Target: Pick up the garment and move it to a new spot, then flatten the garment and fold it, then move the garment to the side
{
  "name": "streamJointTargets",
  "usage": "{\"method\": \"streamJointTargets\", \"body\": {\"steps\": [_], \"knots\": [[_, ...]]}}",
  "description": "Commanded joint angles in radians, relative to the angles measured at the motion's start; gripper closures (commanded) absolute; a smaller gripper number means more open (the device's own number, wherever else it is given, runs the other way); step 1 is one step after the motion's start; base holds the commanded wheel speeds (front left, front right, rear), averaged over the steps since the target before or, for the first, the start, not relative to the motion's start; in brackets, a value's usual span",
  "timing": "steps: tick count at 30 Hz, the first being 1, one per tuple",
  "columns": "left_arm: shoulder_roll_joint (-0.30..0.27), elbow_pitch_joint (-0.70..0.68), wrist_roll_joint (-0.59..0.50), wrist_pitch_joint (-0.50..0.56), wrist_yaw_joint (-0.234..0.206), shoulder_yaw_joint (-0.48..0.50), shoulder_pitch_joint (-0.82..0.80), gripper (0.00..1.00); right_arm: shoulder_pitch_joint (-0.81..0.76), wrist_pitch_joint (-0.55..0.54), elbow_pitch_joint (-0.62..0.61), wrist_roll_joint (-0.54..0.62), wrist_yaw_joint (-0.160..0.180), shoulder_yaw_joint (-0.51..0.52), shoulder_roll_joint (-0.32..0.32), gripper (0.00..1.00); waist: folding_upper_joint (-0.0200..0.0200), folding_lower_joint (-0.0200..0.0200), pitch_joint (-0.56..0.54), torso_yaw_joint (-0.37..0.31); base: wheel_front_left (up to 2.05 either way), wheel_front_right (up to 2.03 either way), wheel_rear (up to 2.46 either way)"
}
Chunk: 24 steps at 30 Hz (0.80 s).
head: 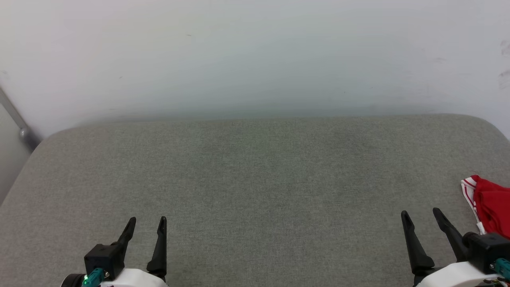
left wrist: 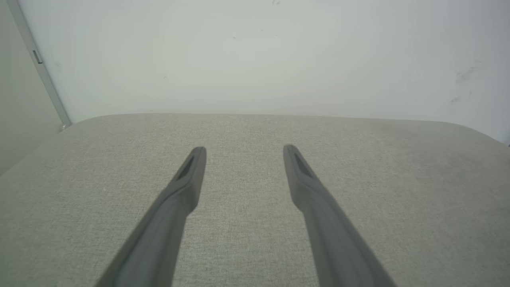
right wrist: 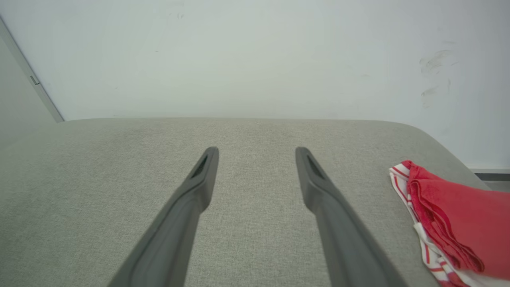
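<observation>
Left gripper (head: 148, 219): open, empty, fingers spread above the bare cushion (head: 255, 179).
Right gripper (head: 420, 211): open, empty.
Garment (head: 492, 205): red, lying in layers with red-and-white striped trim at its edge. It rests on the cushion just right of the right gripper, clear of its fingers (right wrist: 318, 187), and well apart from the left gripper.
Wall (head: 255, 56): pale, beyond both grippers' fingertips.

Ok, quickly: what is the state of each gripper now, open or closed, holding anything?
Left gripper: open, holding nothing.
Right gripper: open, holding nothing; the garment lies to its right, not gripped.
</observation>
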<state>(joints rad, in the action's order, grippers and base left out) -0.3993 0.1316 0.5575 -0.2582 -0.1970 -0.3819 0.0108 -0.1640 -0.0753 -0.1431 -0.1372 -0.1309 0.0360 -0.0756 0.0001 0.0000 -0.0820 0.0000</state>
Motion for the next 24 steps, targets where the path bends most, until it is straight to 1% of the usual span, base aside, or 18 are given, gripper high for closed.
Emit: {"method": "streamJointTargets", "body": {"steps": [1, 4, 5, 7, 15, 24], "knots": [[0.001, 0.001, 0.000, 0.000, -0.004, -0.001, 0.002, 0.00, 0.008, 0.005, -0.002, -0.002, 0.000, -0.003, -0.006, 0.00, -0.0001, 0.0000, 0.001, 0.001, 0.00, 0.00, 0.00], [0.001, 0.004, 0.004, 0.000, 0.000, -0.002, -0.005, 0.00, 0.019, 0.009, 0.002, -0.008, 0.000, -0.006, -0.011, 0.00, -0.0001, 0.0000, 0.004, 0.007, 0.00, 0.00, 0.00], [0.002, 0.004, 0.001, 0.000, 0.000, -0.001, 0.001, 1.00, 0.004, 0.005, 0.005, -0.004, 0.000, -0.006, -0.006, 1.00, -0.0001, 0.0001, 0.004, 0.007, 0.00, 0.00, 0.00], [0.012, 0.013, 0.009, 0.003, 0.003, -0.001, 0.007, 1.00, 0.000, 0.005, 0.021, -0.012, 0.000, -0.007, -0.003, 1.00, -0.0001, 0.0002, 0.004, 0.007, 0.00, 0.00, 0.00], [0.047, 0.021, 0.129, 0.042, 0.038, 0.052, -0.007, 1.00, 0.032, -0.001, 0.061, -0.179, 0.000, 0.004, 0.000, 1.00, -0.0001, 0.0001, 0.009, 0.006, 0.00, 0.00, 0.00], [0.082, 0.037, 0.248, 0.082, 0.075, 0.106, -0.024, 1.00, 0.064, -0.006, 0.102, -0.342, 0.000, 0.013, 0.003, 1.00, -0.0001, 0.0001, 0.015, 0.006, 0.00, 0.00, 0.00]]}}
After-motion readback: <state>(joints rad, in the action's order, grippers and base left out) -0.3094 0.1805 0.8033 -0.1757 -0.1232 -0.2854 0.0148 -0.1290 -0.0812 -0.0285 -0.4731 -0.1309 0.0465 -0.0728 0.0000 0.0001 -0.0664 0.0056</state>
